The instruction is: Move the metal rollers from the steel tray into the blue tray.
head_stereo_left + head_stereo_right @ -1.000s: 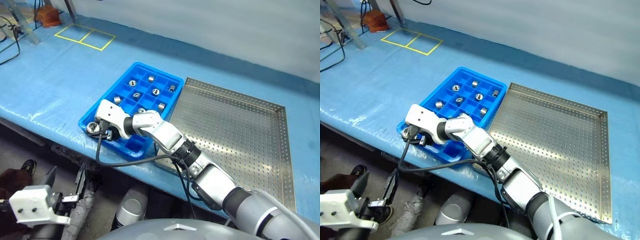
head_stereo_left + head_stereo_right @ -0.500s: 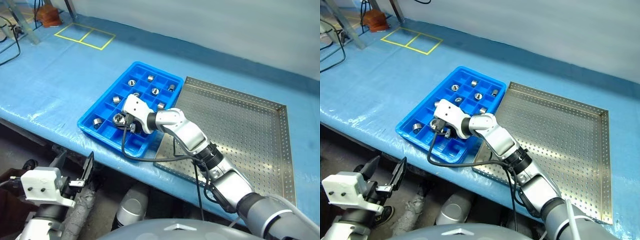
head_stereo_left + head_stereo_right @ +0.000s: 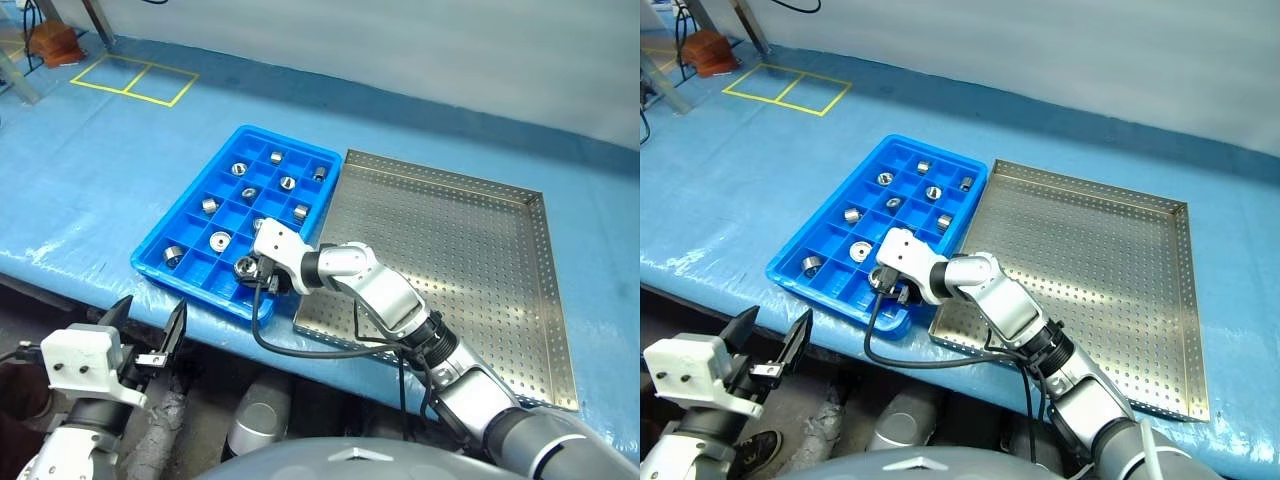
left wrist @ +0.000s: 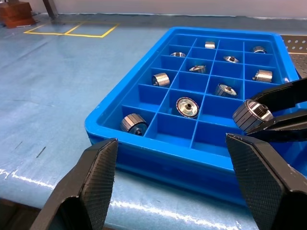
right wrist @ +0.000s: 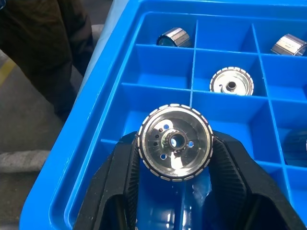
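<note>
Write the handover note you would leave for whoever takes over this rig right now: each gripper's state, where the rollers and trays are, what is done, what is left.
Right gripper: shut on a metal roller, held over the near row of the blue tray.
Left gripper: open, holding nothing, low in front of the table edge, short of the blue tray.
Blue tray: ten rollers already sit in its compartments; several near cells are free.
Steel tray: beside the blue tray, no rollers seen on it.
Left to do: set the held roller into a free compartment, release and pull the arm back.
</note>
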`<action>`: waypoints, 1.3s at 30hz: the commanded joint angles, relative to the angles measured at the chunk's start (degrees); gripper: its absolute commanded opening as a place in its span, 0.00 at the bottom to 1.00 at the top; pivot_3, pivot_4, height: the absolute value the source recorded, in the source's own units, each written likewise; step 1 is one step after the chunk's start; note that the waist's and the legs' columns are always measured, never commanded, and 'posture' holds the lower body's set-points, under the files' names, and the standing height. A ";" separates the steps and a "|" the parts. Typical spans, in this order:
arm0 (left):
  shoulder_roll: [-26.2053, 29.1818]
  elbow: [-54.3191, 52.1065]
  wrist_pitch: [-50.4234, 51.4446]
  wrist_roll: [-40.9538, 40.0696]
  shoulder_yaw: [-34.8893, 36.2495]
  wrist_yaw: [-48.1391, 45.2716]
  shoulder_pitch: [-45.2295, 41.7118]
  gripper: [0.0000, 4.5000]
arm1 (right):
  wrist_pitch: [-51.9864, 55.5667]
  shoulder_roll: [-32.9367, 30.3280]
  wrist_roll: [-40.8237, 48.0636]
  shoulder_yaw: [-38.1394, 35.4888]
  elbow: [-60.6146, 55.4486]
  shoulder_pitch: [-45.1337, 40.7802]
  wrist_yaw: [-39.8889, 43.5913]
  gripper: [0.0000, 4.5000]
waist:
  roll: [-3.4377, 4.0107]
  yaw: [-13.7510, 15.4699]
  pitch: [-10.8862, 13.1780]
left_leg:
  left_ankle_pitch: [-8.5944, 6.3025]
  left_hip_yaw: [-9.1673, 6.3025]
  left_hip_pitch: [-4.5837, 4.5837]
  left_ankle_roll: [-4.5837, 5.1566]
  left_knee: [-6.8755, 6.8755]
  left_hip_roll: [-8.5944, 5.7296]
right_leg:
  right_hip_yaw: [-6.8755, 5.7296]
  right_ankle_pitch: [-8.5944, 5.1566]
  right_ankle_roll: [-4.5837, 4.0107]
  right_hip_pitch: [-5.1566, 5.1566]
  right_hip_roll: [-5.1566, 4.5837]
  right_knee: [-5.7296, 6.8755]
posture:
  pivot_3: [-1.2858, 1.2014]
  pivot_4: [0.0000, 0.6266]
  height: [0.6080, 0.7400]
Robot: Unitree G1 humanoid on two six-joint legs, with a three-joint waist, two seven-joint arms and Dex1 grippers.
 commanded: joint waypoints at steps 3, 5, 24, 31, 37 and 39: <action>0.47 -2.03 0.09 -0.71 0.78 0.38 -0.26 0.87 | -0.27 2.30 1.66 1.05 -3.32 -0.47 0.27 0.38 | 0.01 -1.63 0.01 | 0.00 -0.14 0.00 0.00 0.00 0.00 | 0.01 0.00 -0.01 0.01 0.00 0.00 | 0.68 0.24 1.00; 0.46 -2.04 0.10 -0.75 0.70 0.50 -0.28 0.87 | -0.62 3.12 1.71 1.70 -3.10 -0.84 0.30 0.38 | 0.01 -2.12 0.01 | 0.00 -0.14 0.01 0.00 0.00 0.00 | 0.01 0.00 -0.01 0.02 -0.01 0.00 | 0.68 0.24 1.00; -1.47 -2.52 -1.82 0.44 -0.55 1.12 2.13 0.87 | -7.02 8.09 -0.23 4.20 7.47 -5.10 0.77 0.38 | 0.05 -3.57 0.03 | 0.05 -0.28 0.07 -0.09 -0.03 0.00 | -0.01 -0.13 -0.23 0.05 0.00 0.04 | 0.70 0.24 1.00; -1.69 -2.46 -1.96 0.51 -0.27 1.03 2.15 0.87 | -7.79 9.28 -0.43 3.10 9.60 -6.17 0.66 0.38 | 0.05 -3.53 0.03 | 0.06 -0.28 0.08 -0.09 -0.03 -0.01 | 0.00 -0.12 -0.22 0.06 0.00 0.04 | 0.70 0.24 1.00; -1.61 -2.25 -2.02 0.41 0.14 0.81 2.06 0.87 | -7.97 9.92 -0.17 2.71 9.53 -6.12 0.63 0.66 | 0.08 -3.60 0.04 | 0.06 -0.28 0.08 -0.10 -0.05 0.00 | 0.00 -0.12 -0.22 0.05 0.01 0.05 | 0.70 0.24 1.00; -1.54 -2.16 -1.96 0.36 0.20 0.78 1.95 0.87 | -8.10 10.10 -0.04 2.18 8.96 -5.92 0.26 0.80 | 0.09 -3.57 0.05 | 0.05 -0.28 0.08 -0.09 -0.05 0.00 | 0.00 -0.12 -0.22 0.05 0.00 0.04 | 0.70 0.24 1.00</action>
